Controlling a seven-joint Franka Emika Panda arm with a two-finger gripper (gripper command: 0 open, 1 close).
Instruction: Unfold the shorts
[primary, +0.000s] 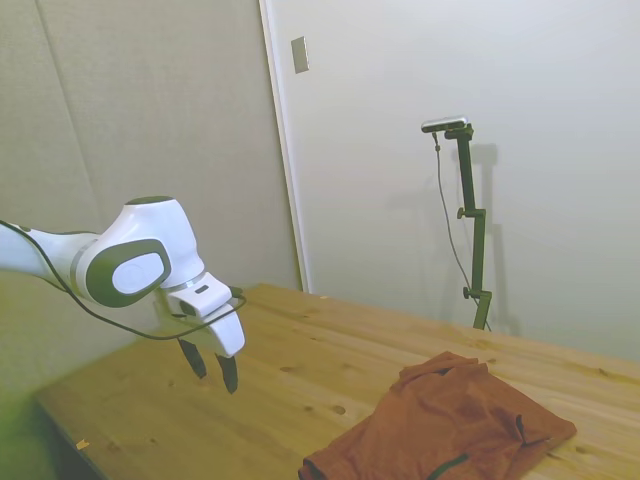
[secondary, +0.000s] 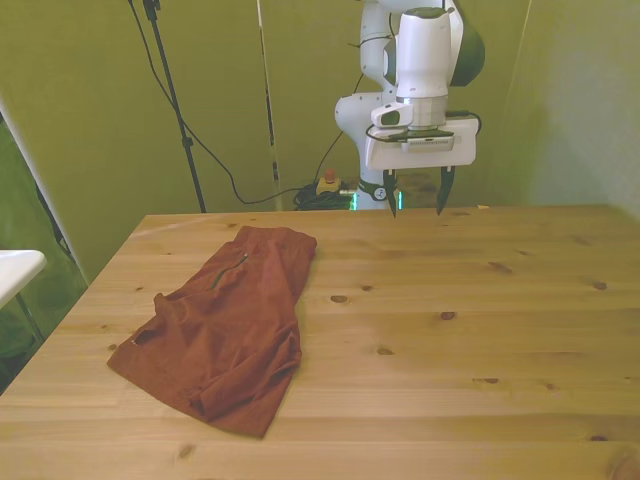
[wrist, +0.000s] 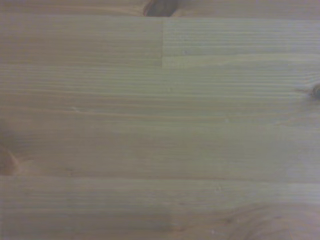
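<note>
Side view: the gripper (primary: 214, 371) hangs above the table (primary: 300, 370), fingers spread and empty, well apart from the folded shorts (primary: 450, 425).

Front view: the shorts (secondary: 225, 325) lie toward the front view's left.

Wrist view: bare wood only.

The approach seems not yet begun; next the gripper needs to reach a fabric edge.

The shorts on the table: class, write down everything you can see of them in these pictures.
The shorts are soft, rust-orange fabric, lying folded and rumpled in a loose heap flat on the wooden table, toward the front view's left. A dark zipper shows near one edge, and creases run across the top layer. One corner is turned up into a small ridge. Only the table touches them; the gripper hangs open above bare wood, well apart from them. They do not appear in the wrist view.
</note>
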